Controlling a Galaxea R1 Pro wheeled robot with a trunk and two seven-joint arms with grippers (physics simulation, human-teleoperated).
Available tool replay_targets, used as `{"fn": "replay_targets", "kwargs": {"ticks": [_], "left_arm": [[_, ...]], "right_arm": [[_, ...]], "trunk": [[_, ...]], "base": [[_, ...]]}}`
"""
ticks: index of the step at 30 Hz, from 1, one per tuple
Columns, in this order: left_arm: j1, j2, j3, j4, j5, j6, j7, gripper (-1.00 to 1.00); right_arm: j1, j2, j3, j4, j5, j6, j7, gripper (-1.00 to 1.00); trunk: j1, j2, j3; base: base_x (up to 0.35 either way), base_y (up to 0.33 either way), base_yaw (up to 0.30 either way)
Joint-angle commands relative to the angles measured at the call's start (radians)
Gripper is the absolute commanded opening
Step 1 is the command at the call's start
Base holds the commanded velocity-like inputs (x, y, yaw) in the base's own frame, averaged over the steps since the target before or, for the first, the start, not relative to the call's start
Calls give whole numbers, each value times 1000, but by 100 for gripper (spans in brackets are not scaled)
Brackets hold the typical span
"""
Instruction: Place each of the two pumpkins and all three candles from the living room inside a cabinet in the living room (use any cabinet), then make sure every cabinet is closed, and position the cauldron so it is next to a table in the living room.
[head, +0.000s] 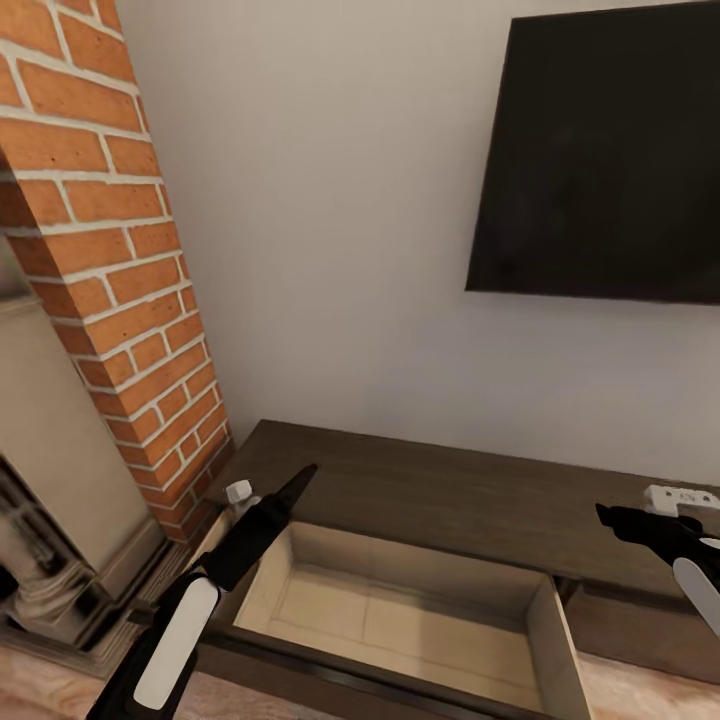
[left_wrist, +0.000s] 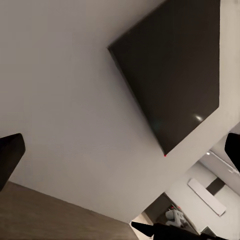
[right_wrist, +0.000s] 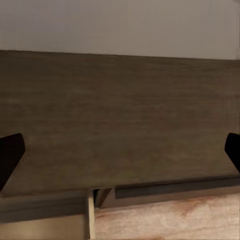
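While drawer (head: 400, 610) of cabinet (head: 450, 495) sits pulled out and empty, ready for loading, I park left hand (head: 290, 490) over its corner, right hand (head: 625, 522) above top; both spread wide, holding nothing.

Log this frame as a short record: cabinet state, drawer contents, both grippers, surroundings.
cabinet: dark brown unit against the wall
drawer: one drawer pulled open, pale inside, nothing seen in it
left gripper: open, empty, above the drawer's left edge
right gripper: open, empty, over the cabinet top
surroundings: black screen on the wall, brick column to the left
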Motion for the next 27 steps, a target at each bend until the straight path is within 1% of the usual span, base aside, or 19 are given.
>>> {"fn": "replay_targets", "kwargs": {"ticks": [1, 4, 15, 27], "left_arm": [[0, 0, 0, 0, 0, 0, 0, 100], [0, -1, 1, 0, 2, 0, 0, 100], [0, 0, 2, 0, 4, 0, 0, 100], [0, -1, 0, 3, 7, -1, -3, 100]], "right_arm": [[0, 0, 0, 0, 0, 0, 0, 100], [0, 0, 0, 1, 0, 0, 0, 100], [0, 1, 0, 1, 0, 0, -3, 100], [0, 3, 0, 0, 0, -1, 0, 100]], "trunk": [[0, 0, 0], [0, 0, 0], [0, 0, 0], [0, 0, 0]], "base": [[0, -27, 286], [-85, -71, 286], [-257, -153, 286], [-17, -13, 286]]}}
